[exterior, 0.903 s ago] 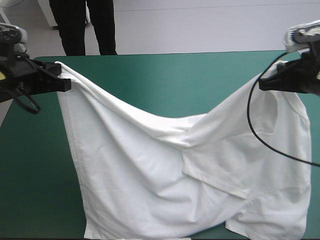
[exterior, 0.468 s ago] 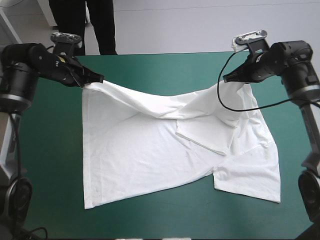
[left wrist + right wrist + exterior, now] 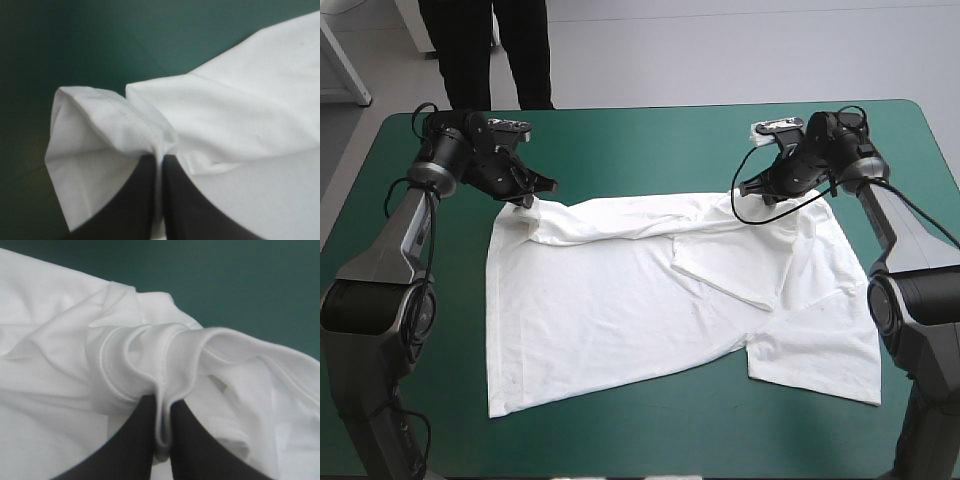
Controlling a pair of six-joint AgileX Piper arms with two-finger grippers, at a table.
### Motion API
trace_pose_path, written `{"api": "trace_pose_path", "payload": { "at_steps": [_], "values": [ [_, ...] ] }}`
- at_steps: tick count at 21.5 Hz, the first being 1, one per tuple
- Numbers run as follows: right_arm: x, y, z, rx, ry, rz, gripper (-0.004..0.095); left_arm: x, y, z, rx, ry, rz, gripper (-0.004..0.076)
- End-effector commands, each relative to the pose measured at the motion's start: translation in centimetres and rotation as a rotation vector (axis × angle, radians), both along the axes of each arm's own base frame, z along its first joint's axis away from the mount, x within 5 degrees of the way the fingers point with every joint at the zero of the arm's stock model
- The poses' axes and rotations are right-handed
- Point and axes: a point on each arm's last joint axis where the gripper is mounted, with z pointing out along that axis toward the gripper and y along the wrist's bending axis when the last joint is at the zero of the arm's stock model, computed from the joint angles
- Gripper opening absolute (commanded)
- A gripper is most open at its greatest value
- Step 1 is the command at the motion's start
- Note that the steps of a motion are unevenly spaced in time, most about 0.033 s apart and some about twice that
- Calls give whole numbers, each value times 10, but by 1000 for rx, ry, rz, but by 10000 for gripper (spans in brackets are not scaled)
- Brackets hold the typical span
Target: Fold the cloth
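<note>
A white T-shirt (image 3: 640, 300) lies spread, mostly flat, across the middle of the table (image 3: 640, 135) with its teal-green cover, reaching close to the near edge. Its far side is gathered into a rumpled ridge running between two grippers. The left gripper (image 3: 534, 193), toward the far left corner, has its black fingers pinched together on a folded hem. The right gripper (image 3: 750, 187), toward the far right corner, is clamped the same way on a rolled fold of the shirt.
</note>
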Motion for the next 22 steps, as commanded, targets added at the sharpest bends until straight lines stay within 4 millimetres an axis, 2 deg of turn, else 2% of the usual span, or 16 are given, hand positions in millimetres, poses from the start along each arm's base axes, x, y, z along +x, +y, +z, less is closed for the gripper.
{"api": "trace_pose_path", "payload": {
  "at_steps": [1, 4, 6, 7, 9, 10, 11, 12, 13, 15, 17, 19, 22],
  "values": [
    [0, -14, 27, 77, -98, -11, 361, -7, -1, 33, -6, -118, -34, 146],
    [4, -26, 27, 108, -94, -44, 633, -6, 3, 33, -13, -129, -27, 378],
    [3, -42, 37, 144, -84, -75, 726, -8, 10, 38, -32, -92, 22, 539],
    [1, -49, 42, 162, -70, -83, 723, -9, 13, 44, -48, -83, 37, 563],
    [-13, -68, 59, 234, 1, -110, 709, -21, 10, 75, -115, -140, 27, 562],
    [-24, -78, 69, 251, -14, -143, 676, -35, 7, 97, -130, -196, 11, 562],
    [-31, -82, 74, 244, -21, -149, 664, -42, 7, 108, -122, -225, 5, 563],
    [-47, -86, 81, 218, -28, -156, 661, -59, 6, 129, -118, -280, -4, 562],
    [-56, -87, 83, 195, -24, -161, 661, -67, 6, 137, -121, -303, -10, 562],
    [-86, -89, 86, 136, -2, -192, 661, -91, 2, 163, -149, -370, -26, 557],
    [-109, -93, 83, 67, 28, -239, 662, -109, -7, 179, -209, -407, -60, 540],
    [-130, -98, 84, -16, 36, -288, 662, -123, -19, 187, -246, -421, -108, 504],
    [-148, -101, 83, -64, 46, -308, 662, -129, -39, 183, -254, -401, -179, 487]
  ]
}}
